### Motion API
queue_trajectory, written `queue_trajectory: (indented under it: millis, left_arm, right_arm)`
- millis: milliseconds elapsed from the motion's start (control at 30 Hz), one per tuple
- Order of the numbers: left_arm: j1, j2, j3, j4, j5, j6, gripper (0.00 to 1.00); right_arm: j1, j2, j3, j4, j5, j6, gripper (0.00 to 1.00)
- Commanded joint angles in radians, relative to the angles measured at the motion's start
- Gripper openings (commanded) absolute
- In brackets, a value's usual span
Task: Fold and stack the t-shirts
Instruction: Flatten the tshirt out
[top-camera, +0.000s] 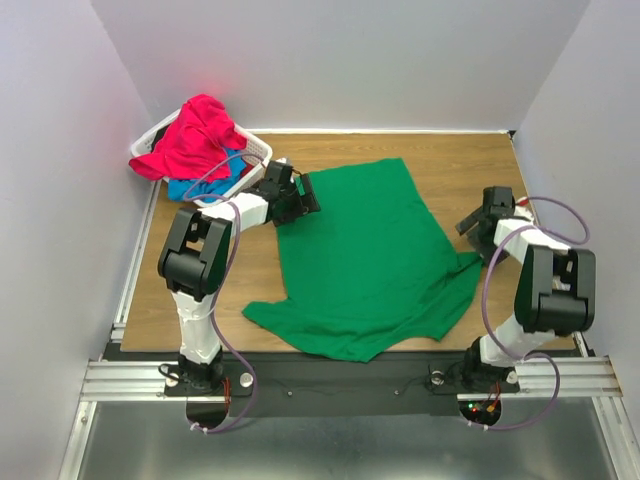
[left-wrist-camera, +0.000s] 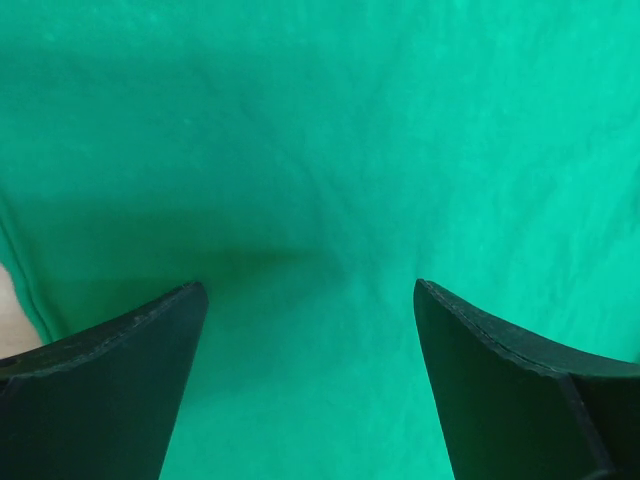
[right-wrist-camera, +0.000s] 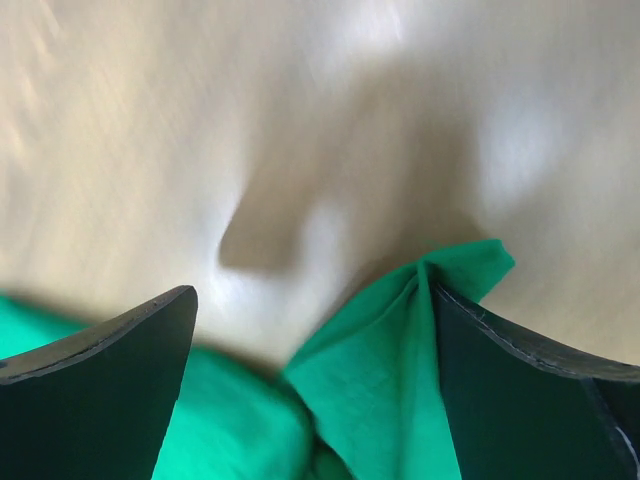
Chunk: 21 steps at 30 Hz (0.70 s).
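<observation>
One green t-shirt (top-camera: 370, 260) | under left gripper (left-wrist-camera: 310, 295); sleeve (right-wrist-camera: 395, 345) by right gripper (right-wrist-camera: 312, 295)

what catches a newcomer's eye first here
The bright green t-shirt spread across the middle of the wooden table, the open left claw over its far left edge. Then the white basket in the far left corner, heaped with a pinkish-red t-shirt over a blue one.

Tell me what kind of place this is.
Most likely a robot lab work cell, not a home: plain white panels wall in a wooden table mounted on aluminium rails, with a green t-shirt spread on it.
</observation>
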Motion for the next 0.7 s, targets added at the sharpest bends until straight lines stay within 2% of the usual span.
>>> queue_trajectory:
  millis: [0,300,433,467,567,667]
  left_arm:
    - [0.023,0.009,0.041,0.018,-0.002,0.011,0.98]
    - [0.019,-0.022,-0.083,0.044,-0.024,-0.108,0.99]
    - [-0.029,-0.092,-0.201,0.064,-0.027,-0.177,0.98]
    - [-0.058,-0.107,-0.227,0.078,-0.013,-0.209,0.98]
    - [-0.104,-0.16,-0.336,0.13,0.021,-0.272,0.98]
    - [-0.148,-0.212,-0.434,0.127,0.025,-0.311,0.98]
  right_arm:
    - [-0.041,0.147,0.139,0.087,-0.037,-0.058,1.0]
    - [-0.094,0.477,0.503,0.095,-0.086,-0.141,1.0]
    - [-0.114,0.688,0.757,0.093,-0.212,-0.26,1.0]
    - [-0.114,0.721,0.863,0.093,-0.296,-0.272,1.0]
    - [-0.11,0.849,1.039,0.092,-0.397,-0.296,1.0]
    - [-0.099,0.925,1.138,0.085,-0.454,-0.328,1.0]
